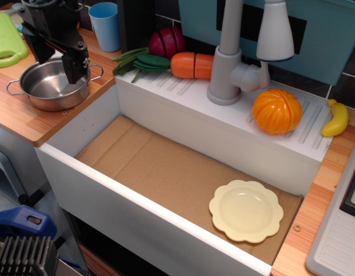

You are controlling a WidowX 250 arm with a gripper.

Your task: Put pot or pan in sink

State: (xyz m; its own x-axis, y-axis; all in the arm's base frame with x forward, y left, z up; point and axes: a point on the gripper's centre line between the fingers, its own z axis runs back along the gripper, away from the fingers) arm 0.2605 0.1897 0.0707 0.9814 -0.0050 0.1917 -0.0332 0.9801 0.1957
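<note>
The small shiny steel pot [46, 87] with two wire loop handles stands on the wooden counter [28, 123] at the left, just outside the sink's left wall. My black gripper [58, 62] hangs over the pot, jaws apart. One finger [75, 68] reaches down at the pot's right rim, the other sits over its back edge. Nothing is held. The white sink [137, 201] with its brown cardboard floor fills the middle, with the grey faucet [229, 63] behind it.
A pale yellow scalloped plate [246, 210] lies at the right of the sink floor. On the ledge behind are an orange pumpkin [276, 111], a carrot [192, 65] with a green leafy top and a banana [336, 119]. A blue cup [105, 26] and a green board [6, 40] stand behind the pot.
</note>
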